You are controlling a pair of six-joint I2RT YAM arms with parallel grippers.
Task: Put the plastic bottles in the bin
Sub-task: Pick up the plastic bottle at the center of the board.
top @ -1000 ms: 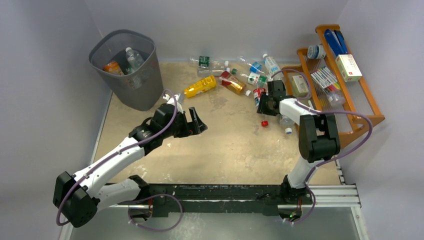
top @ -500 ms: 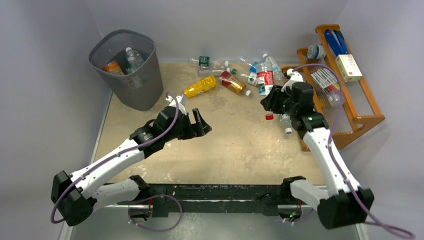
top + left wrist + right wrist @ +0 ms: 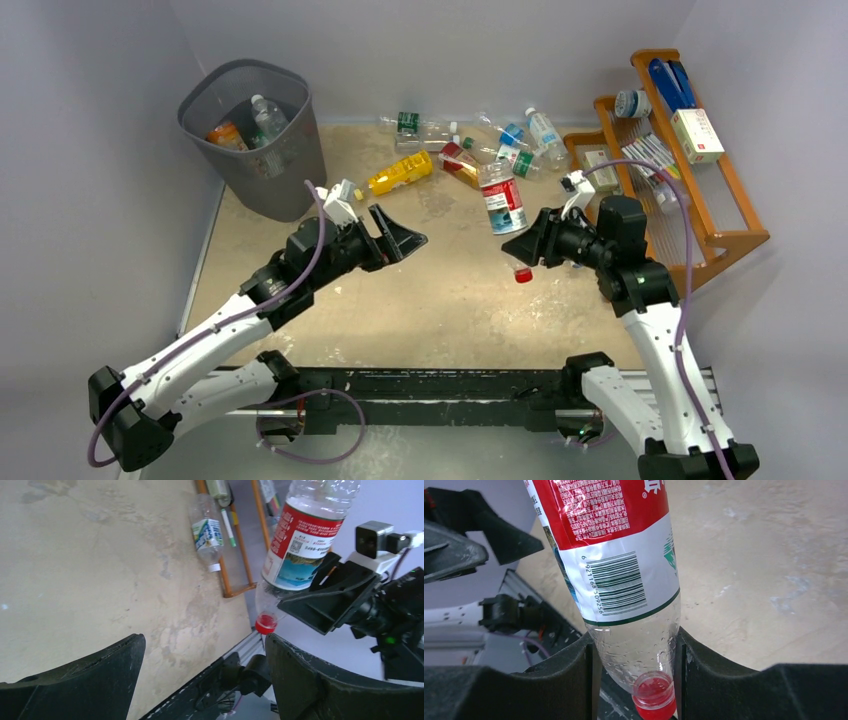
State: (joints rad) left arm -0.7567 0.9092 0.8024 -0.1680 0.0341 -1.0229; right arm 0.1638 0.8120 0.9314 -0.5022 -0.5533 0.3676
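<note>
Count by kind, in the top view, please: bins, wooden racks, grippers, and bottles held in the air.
bin: 1
wooden rack: 1
grippers: 2, the left gripper and the right gripper
bottle held in the air: 1, in the right gripper
Total: 5

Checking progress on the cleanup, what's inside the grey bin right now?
Inside the bin, a clear bottle and an orange bottle show. Its wall hides the bottom, so more may lie there.
</note>
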